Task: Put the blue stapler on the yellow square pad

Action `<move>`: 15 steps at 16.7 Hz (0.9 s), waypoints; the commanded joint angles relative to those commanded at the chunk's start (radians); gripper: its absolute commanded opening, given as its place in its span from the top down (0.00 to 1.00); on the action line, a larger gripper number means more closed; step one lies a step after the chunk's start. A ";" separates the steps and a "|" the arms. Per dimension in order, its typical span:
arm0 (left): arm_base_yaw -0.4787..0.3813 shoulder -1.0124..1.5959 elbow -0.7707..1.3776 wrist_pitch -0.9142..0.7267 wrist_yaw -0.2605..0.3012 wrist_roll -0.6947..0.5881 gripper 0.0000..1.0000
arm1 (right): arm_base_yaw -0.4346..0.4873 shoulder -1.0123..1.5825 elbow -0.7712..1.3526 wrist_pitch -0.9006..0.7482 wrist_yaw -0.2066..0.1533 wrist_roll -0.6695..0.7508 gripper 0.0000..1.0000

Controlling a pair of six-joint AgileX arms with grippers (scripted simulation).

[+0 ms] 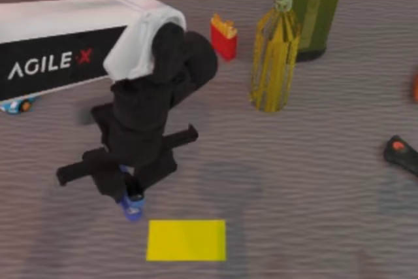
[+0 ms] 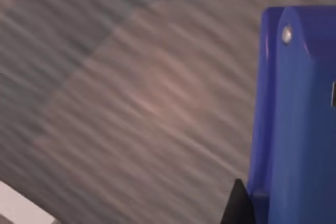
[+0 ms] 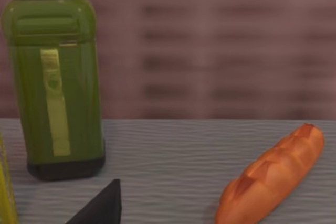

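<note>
Fingers of the left gripper (image 1: 132,199) are apparently clamping the blue stapler (image 1: 131,208), hanging just left of the yellow square pad (image 1: 186,240); contact itself is sitting hidden.

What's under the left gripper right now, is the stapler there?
Yes. The blue stapler sticks out beneath the left gripper, just off the yellow square pad. The arm covers most of it, so the fingers' grip and any table contact can't be seen.
</note>
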 joint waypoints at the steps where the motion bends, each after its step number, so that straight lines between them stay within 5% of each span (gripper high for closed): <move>1: -0.021 -0.001 0.001 0.005 0.006 -0.140 1.00 | 0.000 0.000 0.000 0.000 0.000 0.000 0.00; 8: -0.125 -0.063 -0.008 0.099 0.057 -0.912 1.00 | 0.000 0.000 0.000 0.000 0.000 0.000 0.00; 12: -0.154 -0.102 -0.013 0.154 0.078 -1.138 1.00 | 0.000 0.000 0.000 0.000 0.000 0.000 0.00; 15: -0.162 -0.112 -0.013 0.170 0.083 -1.194 1.00 | 0.000 0.000 0.000 0.000 0.000 0.000 0.00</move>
